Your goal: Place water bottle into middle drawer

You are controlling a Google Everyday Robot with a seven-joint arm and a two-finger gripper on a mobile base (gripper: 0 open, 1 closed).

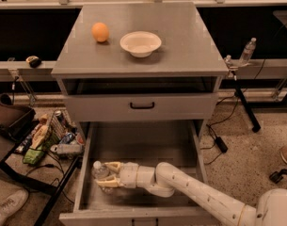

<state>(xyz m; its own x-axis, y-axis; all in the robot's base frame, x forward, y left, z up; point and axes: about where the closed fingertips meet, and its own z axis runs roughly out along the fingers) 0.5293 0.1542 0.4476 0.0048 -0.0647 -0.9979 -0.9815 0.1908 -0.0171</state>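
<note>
The middle drawer [147, 145] is pulled wide open below the cabinet, a deep grey box with a bare floor. The water bottle [99, 171], clear with a white cap, stands upright at the drawer's front left, inside it. My gripper [107, 174] reaches in from the right on a white arm, low in the drawer, and its yellowish fingers [114, 165] are opening around the bottle's body. The bottle's lower part shows below the near finger.
An orange [100, 32] and a white bowl [140, 43] sit on the cabinet top [190, 36]. A shallower drawer front with a black handle [142, 106] is above the open drawer. A small distant bottle [248, 51] stands at right. Clutter [44, 138] lies on the floor at left.
</note>
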